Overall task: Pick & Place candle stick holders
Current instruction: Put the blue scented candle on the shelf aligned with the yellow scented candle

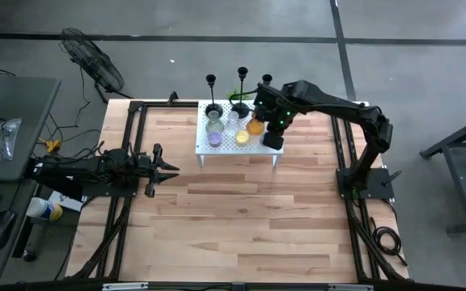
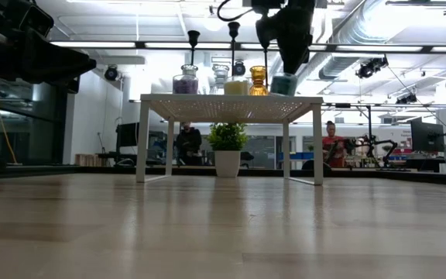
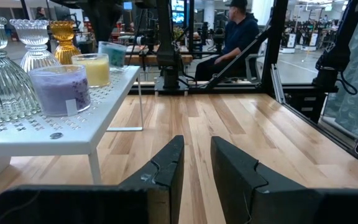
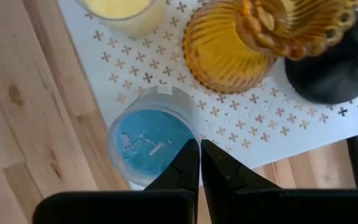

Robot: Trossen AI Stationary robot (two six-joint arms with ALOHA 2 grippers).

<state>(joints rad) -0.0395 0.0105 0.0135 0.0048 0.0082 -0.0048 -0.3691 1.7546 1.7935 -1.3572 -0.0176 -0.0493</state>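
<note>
Right wrist view shows the right pincer (image 4: 199,163) closed tight, fingertips pinching the rim of the blue votive cup (image 4: 152,141). The cup stands upright, its long axis vertical, held at the rim by the fingertips, at the corner of the white perforated stand (image 4: 261,130). Closed as it is, the pincer grips the cup; in my judgement it must spread to let go. The right arm is plainly the nearer one: in the high view the left pincer (image 1: 166,168) is held well above the bench (image 1: 249,218), well apart from the stand, fingers slightly parted and holding nothing.

Materials: the blue cup is clear smooth glass filled with blue wax and a short wick. Just beside it stands a ribbed amber glass holder (image 4: 229,53) with a scalloped lip; beyond that, the domed matt black base of a candlestick (image 4: 328,68). A pale yellow wax cup (image 4: 120,12) sits near. The stand top is sheet metal punched with small crosses. The bench is light wood planking.
</note>
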